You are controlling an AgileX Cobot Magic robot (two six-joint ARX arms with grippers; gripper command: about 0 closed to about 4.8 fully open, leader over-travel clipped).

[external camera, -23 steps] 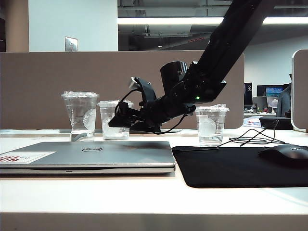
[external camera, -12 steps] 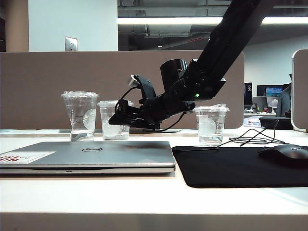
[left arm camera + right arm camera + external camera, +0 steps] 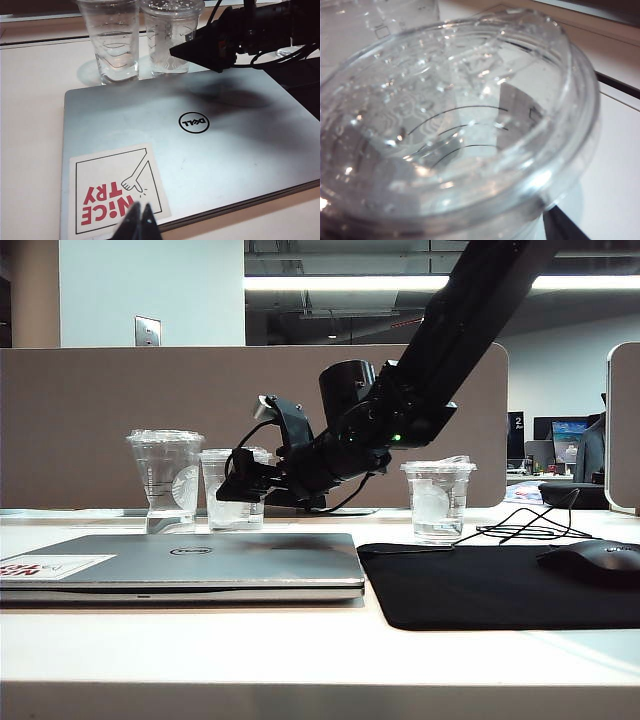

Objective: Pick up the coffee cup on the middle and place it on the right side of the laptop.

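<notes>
While the right gripper (image 3: 232, 490) reaches in, the coffee cup (image 3: 232, 490) waits behind the laptop (image 3: 190, 562).

Its jaws are wide open around the cup in the middle and hold nothing yet. A second ago the arm was farther right; it has slid closer. The left gripper (image 3: 139, 221) hangs over the laptop's sticker (image 3: 115, 192), jaws pressed together, empty, out of the way.
</notes>
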